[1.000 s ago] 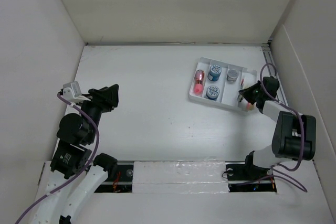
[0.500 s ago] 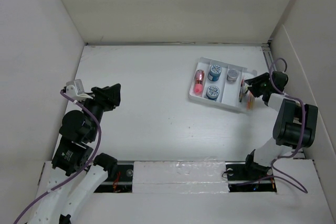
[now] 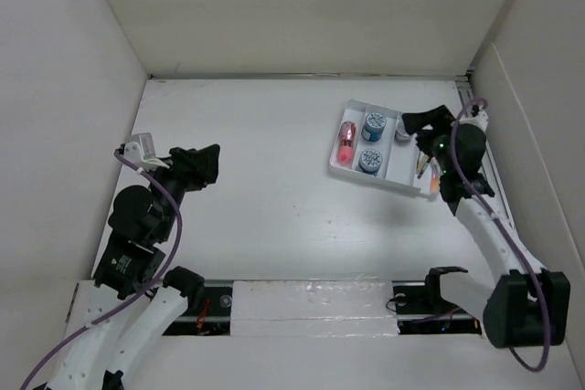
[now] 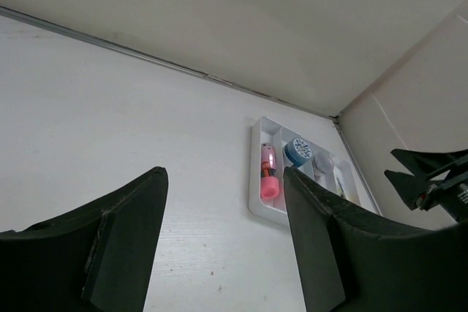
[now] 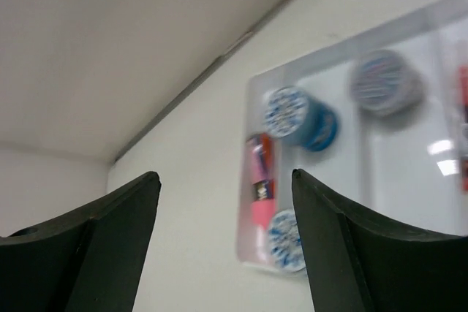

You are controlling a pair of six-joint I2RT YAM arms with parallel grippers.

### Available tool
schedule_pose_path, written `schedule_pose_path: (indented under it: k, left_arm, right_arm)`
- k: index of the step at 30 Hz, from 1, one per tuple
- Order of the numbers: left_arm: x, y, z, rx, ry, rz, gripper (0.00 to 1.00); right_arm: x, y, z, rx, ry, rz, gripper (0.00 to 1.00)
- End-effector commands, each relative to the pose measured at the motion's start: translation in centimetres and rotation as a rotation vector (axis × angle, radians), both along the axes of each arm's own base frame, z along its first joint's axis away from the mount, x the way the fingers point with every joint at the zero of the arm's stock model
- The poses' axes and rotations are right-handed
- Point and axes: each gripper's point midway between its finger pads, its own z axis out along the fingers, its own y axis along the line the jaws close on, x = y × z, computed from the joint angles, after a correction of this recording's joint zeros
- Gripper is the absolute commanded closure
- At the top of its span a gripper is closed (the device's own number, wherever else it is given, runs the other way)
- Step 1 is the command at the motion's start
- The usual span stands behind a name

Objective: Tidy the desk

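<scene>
The desk (image 3: 256, 134) is a bare white tabletop with a small white compartment tray (image 3: 335, 163) at its right. The tray holds a pink tube (image 3: 346, 143), two blue rolls (image 3: 374, 125) (image 3: 369, 161) and a grey roll (image 3: 403, 133). My right gripper (image 3: 417, 131) hovers open over the tray's right end with nothing in it. Its blurred wrist view looks down on the tray (image 5: 252, 93) between its fingers (image 5: 117, 239). My left gripper (image 3: 207, 165) stands open and empty over the desk's left side, far from the tray (image 4: 254, 180). The pink tube (image 4: 268, 179) shows between its fingertips (image 4: 150, 195).
White walls (image 3: 292, 6) close the desk on three sides, and a rail (image 3: 302, 299) runs along its front edge. A thin orange-red item (image 3: 422, 167) lies in the tray's rightmost slot below the right gripper. From the left wrist, the right gripper (image 4: 398, 166) shows at far right.
My right gripper opened and rose from the tray's right end, now hanging over it. The left gripper's jaws widened and it shifted slightly right.
</scene>
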Motion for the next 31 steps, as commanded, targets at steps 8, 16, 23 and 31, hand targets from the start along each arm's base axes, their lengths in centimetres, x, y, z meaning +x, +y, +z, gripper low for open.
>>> schedule_pose_path:
  k: [8,16,23,31]
  left_arm:
    - [-0.4,-1.5,1.6,0.003,-0.085,-0.093,0.36]
    - [-1.8,-1.1,2.8,0.003,-0.149,-0.106,0.38]
    - [-2.5,-1.2,3.5,0.007,-0.18,-0.127,0.39]
    - [-2.6,-2.3,3.5,0.023,-0.185,-0.178,0.38]
  right_arm:
    - [-12.7,22.1,8.4,-0.066,-0.355,0.7,0.85]
    - [-26.4,29.2,15.2,-0.158,-0.552,1.024,0.98]
    - [-31.4,27.5,21.4,-0.154,-0.656,0.957,0.46]
    - [-28.8,26.3,22.0,-0.158,-0.607,0.791,0.32]
